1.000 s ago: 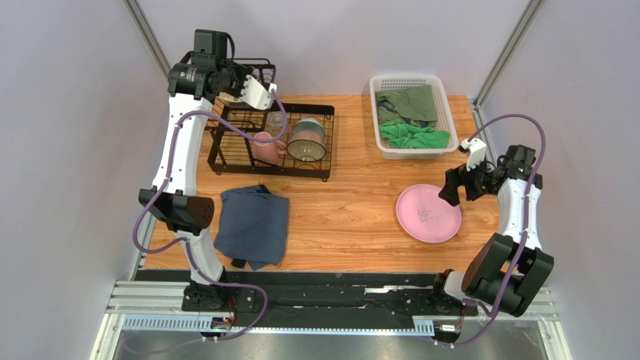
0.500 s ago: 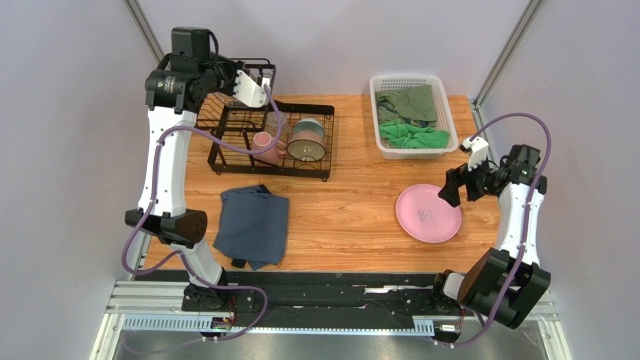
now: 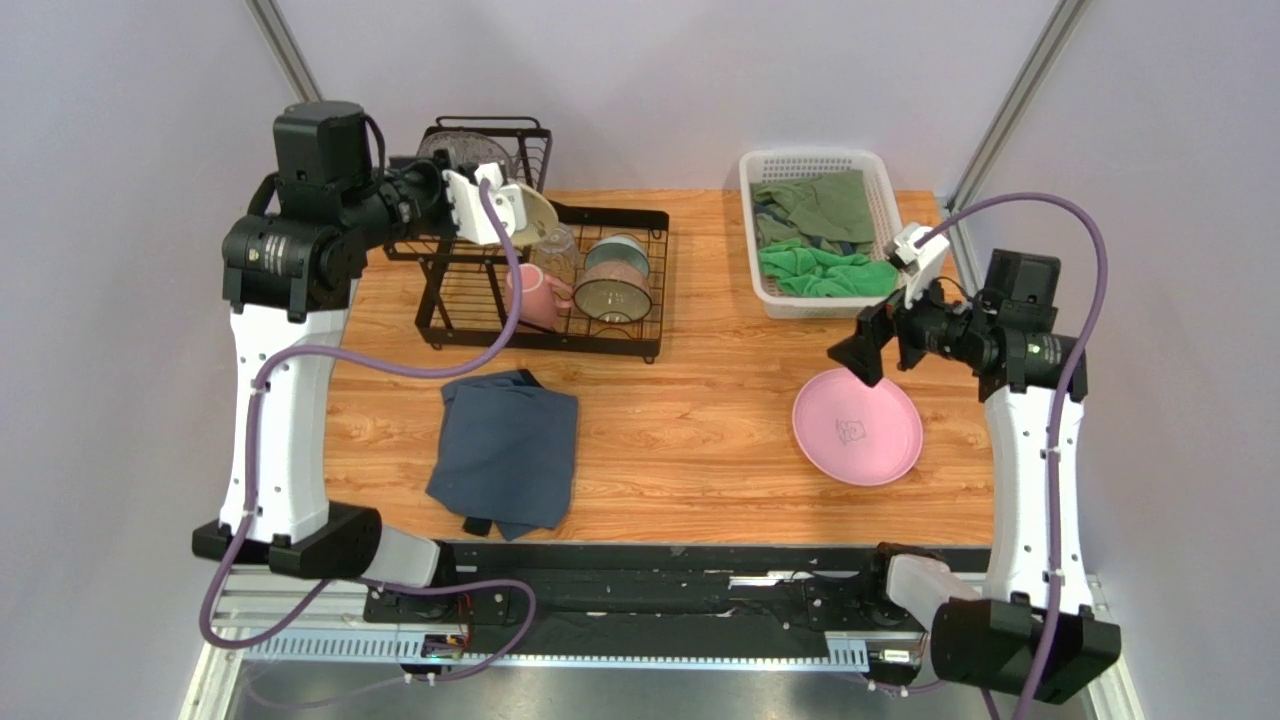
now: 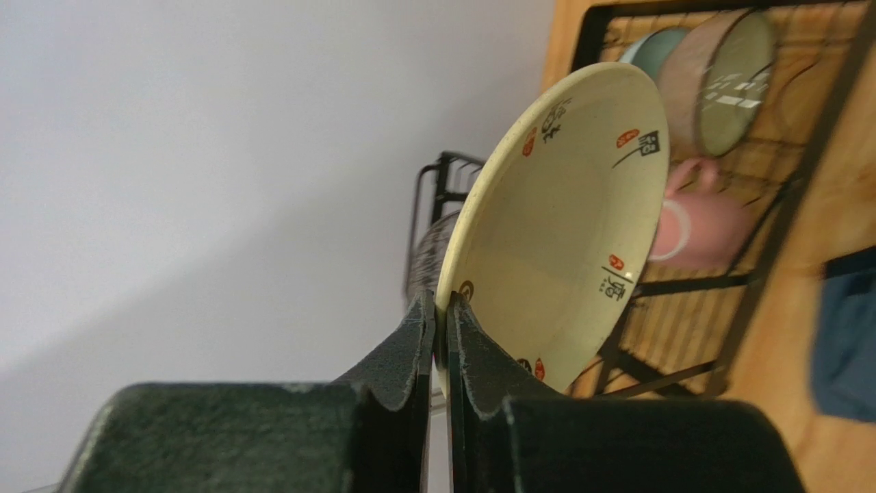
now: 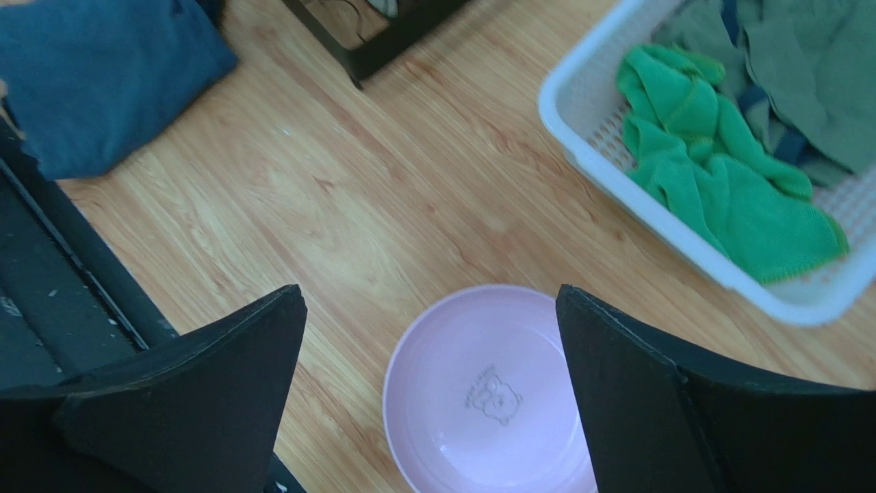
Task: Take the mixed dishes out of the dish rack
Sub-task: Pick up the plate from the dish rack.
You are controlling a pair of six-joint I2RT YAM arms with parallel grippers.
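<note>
My left gripper (image 3: 489,206) is shut on the rim of the cream plate (image 3: 531,216) and holds it tilted above the upper shelf of the black dish rack (image 3: 451,308). In the left wrist view the fingers (image 4: 440,308) pinch the plate's edge (image 4: 560,216). On the lower tray lie the pink mug (image 3: 529,296), the pink bowl with pale green inside, the teal bowl (image 3: 613,282) and the clear glass (image 3: 552,245). The pink plate (image 3: 857,426) lies flat on the table at the right. My right gripper (image 3: 872,342) is open and empty above its far edge; the plate shows below the jaws in the right wrist view (image 5: 494,395).
A white basket (image 3: 887,293) of green cloths stands at the back right, close to my right gripper. A folded blue-grey cloth (image 3: 507,450) lies at the front left, in front of the rack. Bare wood lies between cloth and pink plate.
My left arm has drawn back and up, lifting the cream plate off the rack's upper shelf. My right arm has risen and shifted left, away from the pink plate, still open.
</note>
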